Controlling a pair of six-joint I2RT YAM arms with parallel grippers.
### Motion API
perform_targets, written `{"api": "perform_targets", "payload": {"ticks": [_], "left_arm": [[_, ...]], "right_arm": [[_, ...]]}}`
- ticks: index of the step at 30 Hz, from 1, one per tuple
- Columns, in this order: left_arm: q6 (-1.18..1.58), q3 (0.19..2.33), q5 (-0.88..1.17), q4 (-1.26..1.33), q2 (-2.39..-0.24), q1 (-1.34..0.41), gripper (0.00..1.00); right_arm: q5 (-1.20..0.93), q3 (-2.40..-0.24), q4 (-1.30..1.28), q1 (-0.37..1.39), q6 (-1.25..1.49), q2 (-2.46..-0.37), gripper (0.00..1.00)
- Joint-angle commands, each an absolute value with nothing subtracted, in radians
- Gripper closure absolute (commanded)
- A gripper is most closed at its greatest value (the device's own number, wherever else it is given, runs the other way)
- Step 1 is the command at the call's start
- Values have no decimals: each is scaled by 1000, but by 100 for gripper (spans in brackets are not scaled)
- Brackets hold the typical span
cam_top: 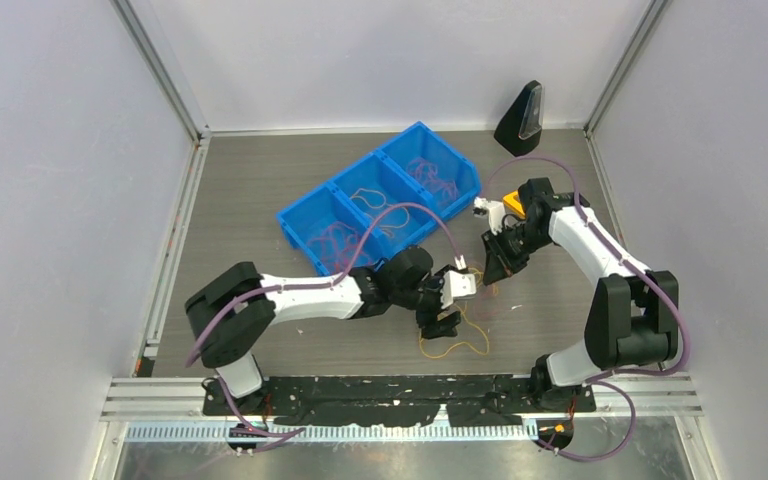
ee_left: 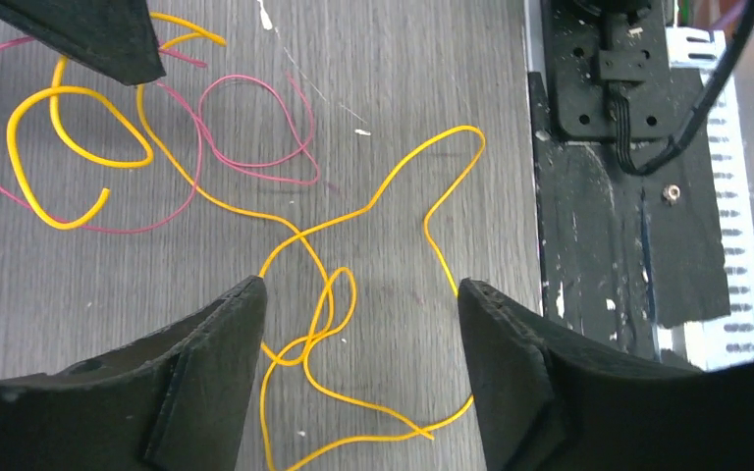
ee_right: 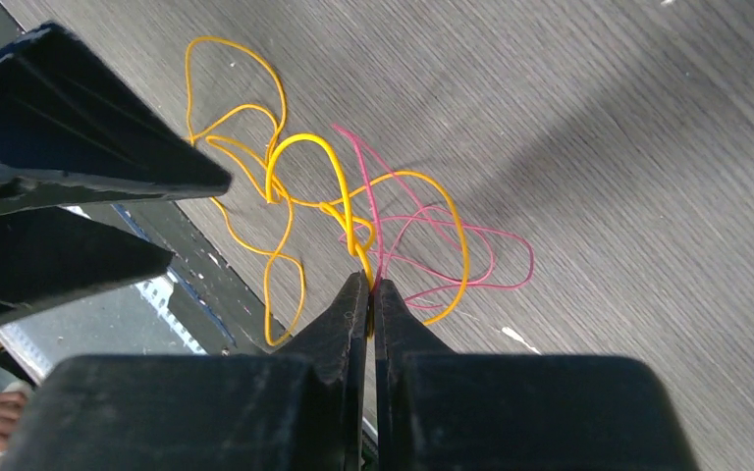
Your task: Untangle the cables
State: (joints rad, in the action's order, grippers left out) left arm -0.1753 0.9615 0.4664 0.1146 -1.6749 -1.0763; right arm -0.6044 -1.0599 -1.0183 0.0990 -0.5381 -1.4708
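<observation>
An orange-yellow cable [ee_right: 304, 136] and a pink cable [ee_right: 528, 255] are pinched together at the tips of the closed right fingers [ee_right: 347, 324], their tangled loops spread on the table [ee_right: 648, 147] beyond. More yellow loops are seen lying between the wide-open, empty left fingers [ee_left: 211, 368]. Farther off, thin coiled cables are held in each compartment of a blue bin [cam_top: 295, 228]

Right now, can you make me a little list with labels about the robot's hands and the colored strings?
Left gripper: open, holding nothing, above a loop of the orange-yellow cable
Right gripper: shut, pinching the orange-yellow cable at its tips
Pink cable: lying loose on the table, crossing the orange-yellow cable
Tangle: not yet undone
Blue bin: three compartments, more cables inside each
</observation>
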Motion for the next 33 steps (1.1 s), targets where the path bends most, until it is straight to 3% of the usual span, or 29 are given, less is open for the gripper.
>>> {"api": "perform_targets", "payload": {"ticks": [1,7,12,14,16,18,21,26,33], "left_arm": [[-152,1024,445,189,-1731,-1084,21],[-146,1089,349,131,-1831,-1092,15],[-215,1113,266,106,-1888,-1131,25],[-254,1101,233,105,-1898,-1153,39],[-267,1068,189,141,-1897,-1159,63],[-277,1050,150,140,-1890,-1159,81],[-311,1040,138,75,-1860,-1157,98],[-261,934,263,92,-1649,-1095,100],[-119,969,441,-56,-1473,-975,100]], "right_arm": [[-593,-1074,-1008,101,-490,-1489,95],[-600,-1073,-1005,103,-477,-1486,93],[-611,-1079,-1030,102,-479,-1516,90],[-613,-1086,-1035,102,-477,-1527,89],[-617,-1092,-1036,101,-472,-1534,88],[-617,-1099,-1041,101,-469,-1546,85],[-615,-1108,-1046,96,-466,-1568,68],[-588,-1149,-1060,70,-477,-1599,45],[-505,-1171,-1112,20,-583,-1635,36]]}}
